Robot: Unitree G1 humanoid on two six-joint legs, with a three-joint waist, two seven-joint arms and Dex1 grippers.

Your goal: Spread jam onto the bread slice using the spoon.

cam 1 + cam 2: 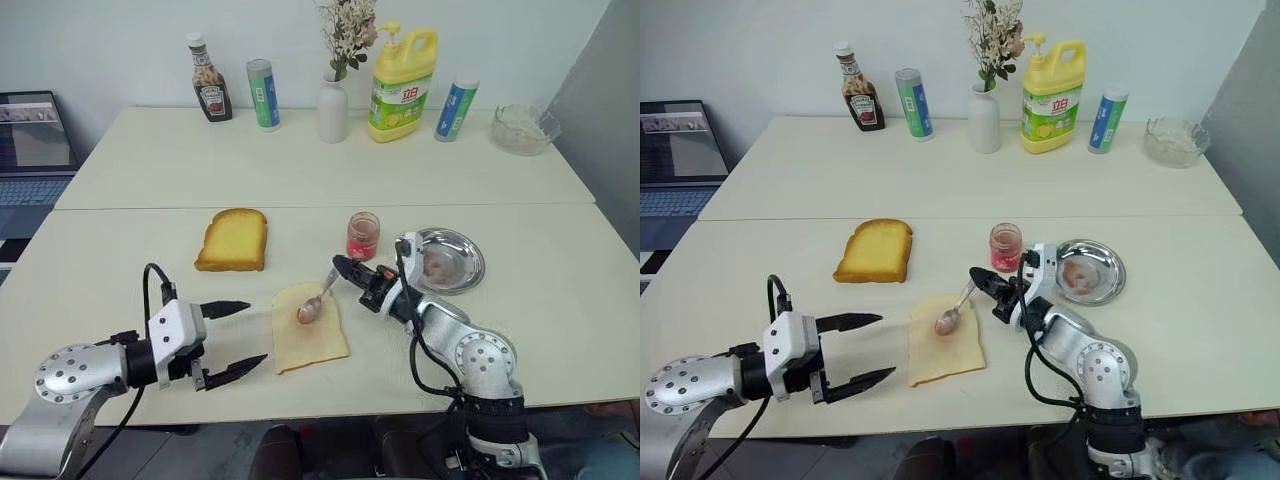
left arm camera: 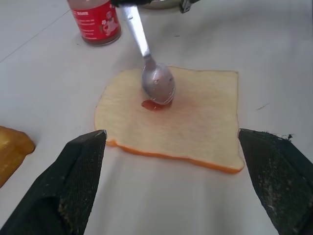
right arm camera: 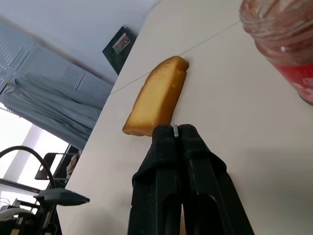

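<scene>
I am holding the small shiny silver metal spoon point(image 1: 317, 299) in my right gripper point(image 1: 345, 269), whose jaws are pinching the slim handle's end between them. The spoon is slanting down from the gripper, and its bowl is resting on the thin, flat, pale tan bread slice point(image 1: 310, 329) lying on the cream tabletop point(image 1: 120, 250). In the left wrist view the bowl is sitting face down over a small red blob of jam on the slice point(image 2: 155, 104), near the slice's middle, on the side toward the jar.

The small clear glass jar of pinkish-red jam point(image 1: 363, 236) is standing upright just beyond the slice, near my right gripper, and the round steel dish point(image 1: 448, 261) is sitting just beside the jar on its right, with a pinkish smear inside.

My left gripper point(image 1: 232, 339) is hovering low over the tabletop just to the left of the slice, its jaws spread wide and pinching nothing, pointing toward the slice's near edge.

The thicker golden-yellow bread slice point(image 1: 233, 240) is lying apart from the thin one, farther back and to the left. Along the far edge, by the wall, I am seeing a brown sauce bottle point(image 1: 209, 78), a white vase of dried flowers point(image 1: 333, 105), a yellow detergent bottle point(image 1: 402, 85) and a clear glass bowl point(image 1: 522, 129).
</scene>
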